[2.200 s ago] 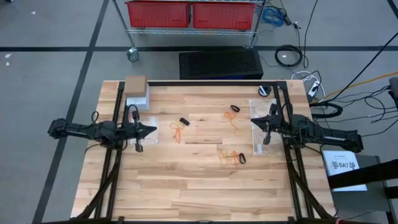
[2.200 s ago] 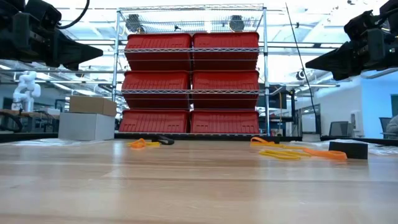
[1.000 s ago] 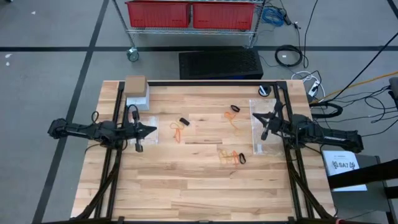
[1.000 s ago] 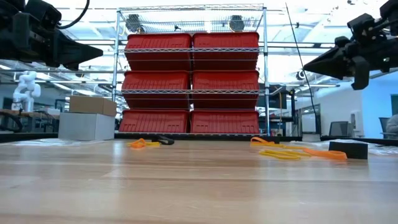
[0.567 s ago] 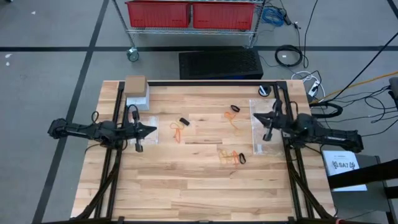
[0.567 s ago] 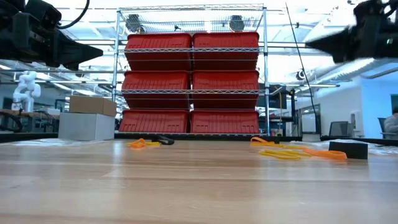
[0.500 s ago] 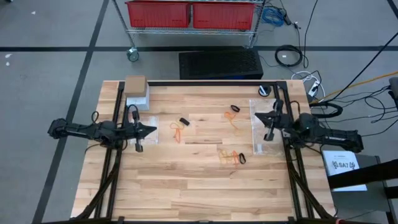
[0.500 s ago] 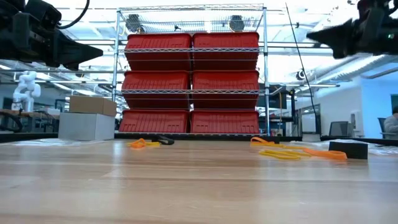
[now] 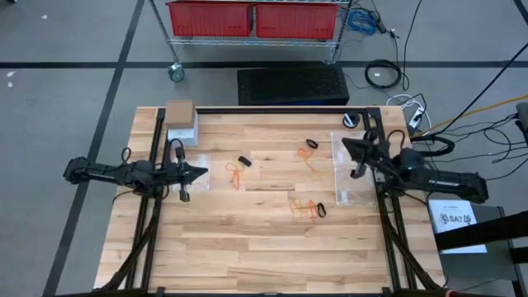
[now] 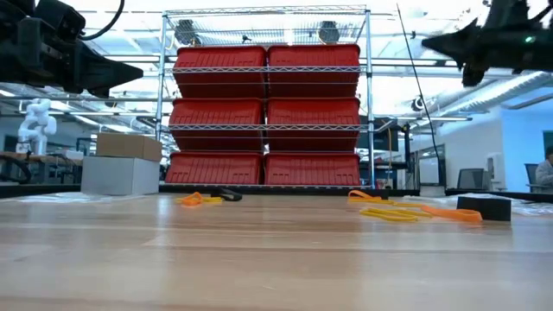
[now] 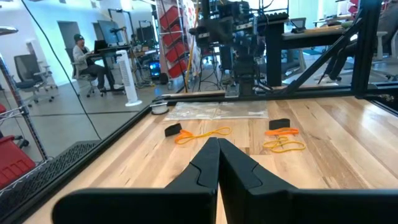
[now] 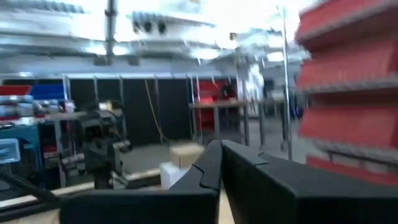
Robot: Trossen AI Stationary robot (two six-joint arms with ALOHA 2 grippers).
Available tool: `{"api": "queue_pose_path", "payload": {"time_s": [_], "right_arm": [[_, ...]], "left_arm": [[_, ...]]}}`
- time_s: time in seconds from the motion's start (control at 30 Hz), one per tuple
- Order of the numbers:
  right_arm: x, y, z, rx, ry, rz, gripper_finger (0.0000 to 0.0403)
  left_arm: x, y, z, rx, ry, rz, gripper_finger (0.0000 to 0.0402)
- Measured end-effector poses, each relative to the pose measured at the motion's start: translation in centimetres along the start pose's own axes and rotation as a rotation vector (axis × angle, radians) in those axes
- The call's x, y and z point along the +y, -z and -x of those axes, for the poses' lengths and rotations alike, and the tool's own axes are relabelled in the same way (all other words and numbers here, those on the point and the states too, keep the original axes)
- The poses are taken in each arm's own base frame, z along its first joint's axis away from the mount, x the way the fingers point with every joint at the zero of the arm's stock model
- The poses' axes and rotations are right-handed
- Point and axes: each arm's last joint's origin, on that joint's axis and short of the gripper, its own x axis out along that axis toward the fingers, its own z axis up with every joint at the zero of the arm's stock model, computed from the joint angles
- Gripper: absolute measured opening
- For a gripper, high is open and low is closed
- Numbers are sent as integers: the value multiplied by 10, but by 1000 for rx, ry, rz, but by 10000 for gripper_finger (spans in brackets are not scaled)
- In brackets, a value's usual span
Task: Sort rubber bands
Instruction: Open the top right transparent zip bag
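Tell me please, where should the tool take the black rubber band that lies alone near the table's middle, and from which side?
Probably from straight above. The black rubber band lies flat on the bare table, clear of the orange bands beside it. Pinch across its narrow width at the middle of the loop, so both strands come between the fingers. The left tool, shut and empty, is the nearer one.

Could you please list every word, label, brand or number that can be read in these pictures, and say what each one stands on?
White sheet beside the table's right edge: dark printed characters, too small to read reliably.
Cardboard box at the table's far left corner: no readable print.
Red bins on the wire rack: no label visible.
Nothing else carries legible text.
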Motion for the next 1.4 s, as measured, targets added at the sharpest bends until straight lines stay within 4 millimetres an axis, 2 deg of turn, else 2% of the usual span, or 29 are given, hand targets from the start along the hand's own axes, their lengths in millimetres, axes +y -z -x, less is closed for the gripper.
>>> {"api": "queue_pose_path", "payload": {"time_s": [0.2,0.33,0.57,0.7,0.87,1.13,1.4], "right_arm": [[-5,21,-13,166,108,-132,0],[-7,27,-26,382,181,-143,6],[-5,18,-65,734,315,-137,65],[-5,23,-84,977,474,-142,99],[-8,38,-97,1214,665,-168,127],[-18,72,-101,1350,839,-177,135],[-27,93,-102,1397,919,-129,135]], "left_arm": [[0,0,0,0,0,0,8],[0,0,0,1,0,0,8],[0,0,0,0,0,0,8],[0,0,0,0,0,0,8],[0,0,0,0,0,0,8],[0,0,0,0,0,0,8],[0,0,0,0,0,0,8]]}}
